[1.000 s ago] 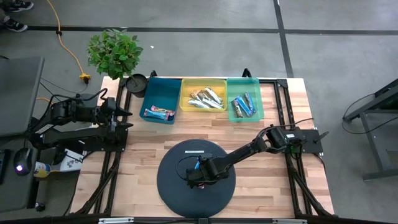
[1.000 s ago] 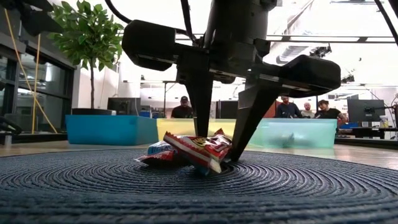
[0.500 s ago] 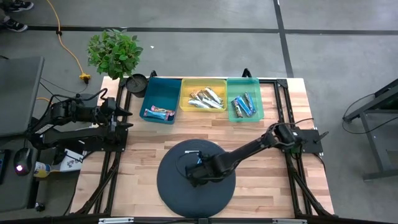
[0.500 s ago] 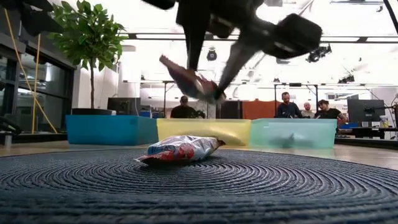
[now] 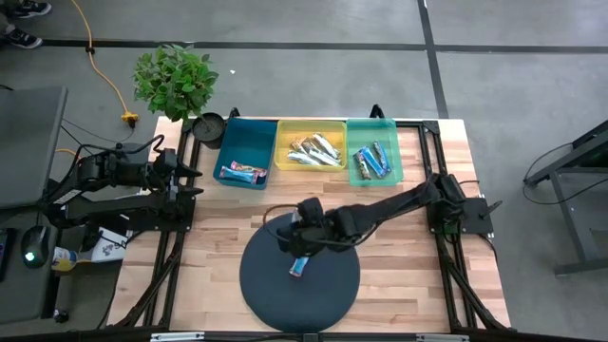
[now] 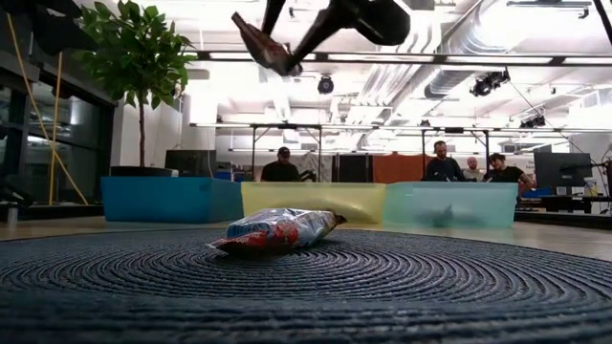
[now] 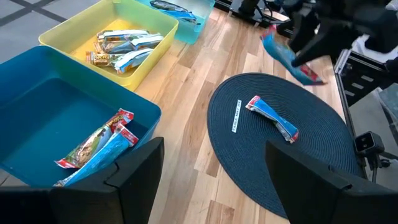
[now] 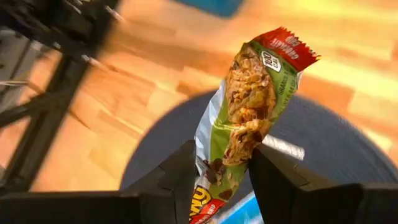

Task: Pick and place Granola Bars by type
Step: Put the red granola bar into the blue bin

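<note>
The right gripper [image 5: 296,231] hangs above the rear-left part of the round dark mat [image 5: 328,294], its two fingers clamped on one red-and-green granola bar [image 8: 252,106]. In the right wrist view the bar lies crosswise between the fingertips, its long axis running across the fingers, pinched partway along with both ends sticking out. The low view shows the same bar [image 6: 265,45] high in the air, well clear of the mat and tilted.

From the gripper, the row of three bins lies toward the back edge of the table. The blue bin [image 5: 244,139] sits behind and to the left; it already holds one or two red-and-blue wrapped bars [image 7: 98,146], which look like the closest match to the held one. The yellow bin [image 5: 311,125], with silver-white bars, is almost straight behind, and the green bin [image 5: 371,124], with blue bars, is behind and to the right. The coming move therefore probably turns on carrying the bar back and leftward, over the bare wood between mat and bins.

A second bar [image 5: 299,266] lies flat on the mat just in front of the gripper, near the mat's middle, untouched.

The left gripper [image 5: 180,166] waits at the table's left edge, near the blue bin, its fingers spread with nothing between them.
</note>
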You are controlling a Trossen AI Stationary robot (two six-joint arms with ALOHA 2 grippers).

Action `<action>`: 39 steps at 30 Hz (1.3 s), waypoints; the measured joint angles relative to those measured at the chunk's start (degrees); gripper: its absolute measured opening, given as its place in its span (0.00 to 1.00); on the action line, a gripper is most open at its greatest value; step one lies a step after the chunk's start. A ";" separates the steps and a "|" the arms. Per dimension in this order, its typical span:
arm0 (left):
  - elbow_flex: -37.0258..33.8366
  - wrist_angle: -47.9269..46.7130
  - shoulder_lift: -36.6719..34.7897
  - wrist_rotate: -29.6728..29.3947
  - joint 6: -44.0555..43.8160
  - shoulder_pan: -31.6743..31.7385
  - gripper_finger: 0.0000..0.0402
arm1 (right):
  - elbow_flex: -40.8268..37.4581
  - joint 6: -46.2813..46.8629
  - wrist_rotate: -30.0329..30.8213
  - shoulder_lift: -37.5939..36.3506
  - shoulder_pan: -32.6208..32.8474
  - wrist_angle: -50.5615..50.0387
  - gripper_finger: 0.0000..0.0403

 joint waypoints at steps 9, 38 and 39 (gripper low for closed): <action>0.01 0.00 0.01 0.00 0.00 0.00 0.68 | 0.00 -13.85 1.59 -3.21 -5.27 4.09 0.32; 0.01 0.04 0.02 -1.49 0.00 0.00 0.68 | -0.02 -64.11 -30.14 -0.92 -26.94 26.52 0.32; 0.01 0.04 0.00 -1.51 -0.02 0.00 0.68 | -0.02 -65.92 -32.40 -0.03 -26.70 26.24 0.32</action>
